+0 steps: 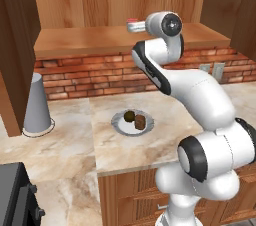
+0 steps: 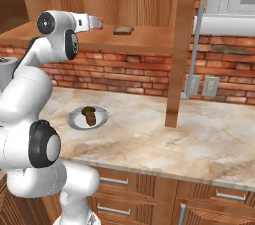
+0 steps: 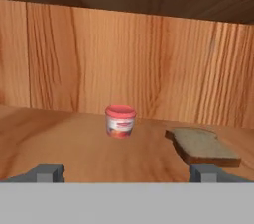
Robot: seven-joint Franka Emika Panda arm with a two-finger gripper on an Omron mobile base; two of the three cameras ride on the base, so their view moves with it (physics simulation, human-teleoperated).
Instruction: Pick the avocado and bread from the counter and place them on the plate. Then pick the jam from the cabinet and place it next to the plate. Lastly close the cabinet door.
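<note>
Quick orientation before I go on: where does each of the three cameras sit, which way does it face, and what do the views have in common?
Left base view: behind the arm's left, looking forward and down at the counter, the plate with the avocado and the bread; arm rises lower right.
Right base view: behind the arm's right, same plate, open cabinet; arm lower left.
Hand view: on the hand, facing into the cabinet at the jam and a flat slice; gripper open.
Shared: jam and cabinet shelf in all three.
</note>
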